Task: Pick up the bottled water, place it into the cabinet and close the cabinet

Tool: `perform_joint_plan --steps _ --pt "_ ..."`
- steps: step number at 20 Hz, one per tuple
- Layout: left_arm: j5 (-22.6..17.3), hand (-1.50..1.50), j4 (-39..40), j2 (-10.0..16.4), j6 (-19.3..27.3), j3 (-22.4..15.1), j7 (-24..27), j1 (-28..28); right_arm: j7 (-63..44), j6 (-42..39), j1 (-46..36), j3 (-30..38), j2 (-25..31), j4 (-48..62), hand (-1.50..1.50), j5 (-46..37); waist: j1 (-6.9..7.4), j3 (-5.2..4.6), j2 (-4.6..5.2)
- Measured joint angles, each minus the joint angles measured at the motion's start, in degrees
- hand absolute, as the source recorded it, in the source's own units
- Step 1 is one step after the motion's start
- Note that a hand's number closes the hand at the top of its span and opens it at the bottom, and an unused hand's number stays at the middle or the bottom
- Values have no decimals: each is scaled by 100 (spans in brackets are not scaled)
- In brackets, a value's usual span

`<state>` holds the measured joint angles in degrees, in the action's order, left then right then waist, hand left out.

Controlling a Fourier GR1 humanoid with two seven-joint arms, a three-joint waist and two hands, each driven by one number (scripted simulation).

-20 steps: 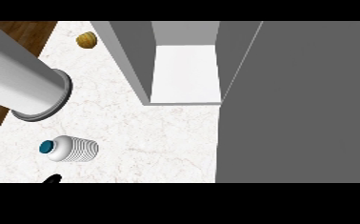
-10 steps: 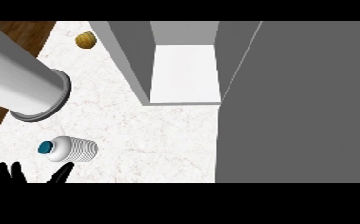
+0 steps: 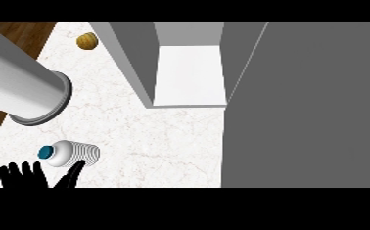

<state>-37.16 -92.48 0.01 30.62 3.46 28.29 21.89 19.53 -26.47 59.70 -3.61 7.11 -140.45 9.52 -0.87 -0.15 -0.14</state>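
Bottle (image 3: 74, 154) sits near-left on the counter (image 3: 159, 136), just far-right of the left hand (image 3: 29, 177), whose fingers are spread wide, holding nothing, thumb by the ribbed side; bottle axis reads left-right, cap left; open cabinet (image 3: 189, 75) lies far-right; right hand unseen.

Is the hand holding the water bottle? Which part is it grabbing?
Nothing is held yet. The left hand is open, its fingers spread right next to the bottled water, not curled round it.
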Motion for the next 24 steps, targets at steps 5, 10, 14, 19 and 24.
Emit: perform_joint_plan --steps 5,10,14,19,24 --pt "-306 -150 1051 0 -427 193 605 -385 225 -121 194 131 18 -5 -150 -5 -3 2 3" --pt "-472 -150 1977 41 -664 471 931 -923 375 -225 344 334 86 2 -150 11 -5 3 12" --pt "-560 -150 2596 27 -805 593 1283 -1178 511 -295 470 400 70 8 -150 17 -6 3 15" --pt "-730 -150 3270 61 -1322 884 1563 -1498 723 -432 646 589 91 22 -150 31 -4 3 13" --pt "-993 -150 3852 56 -2067 1007 1897 -1813 787 -490 646 682 82 61 -150 45 9 2 18"
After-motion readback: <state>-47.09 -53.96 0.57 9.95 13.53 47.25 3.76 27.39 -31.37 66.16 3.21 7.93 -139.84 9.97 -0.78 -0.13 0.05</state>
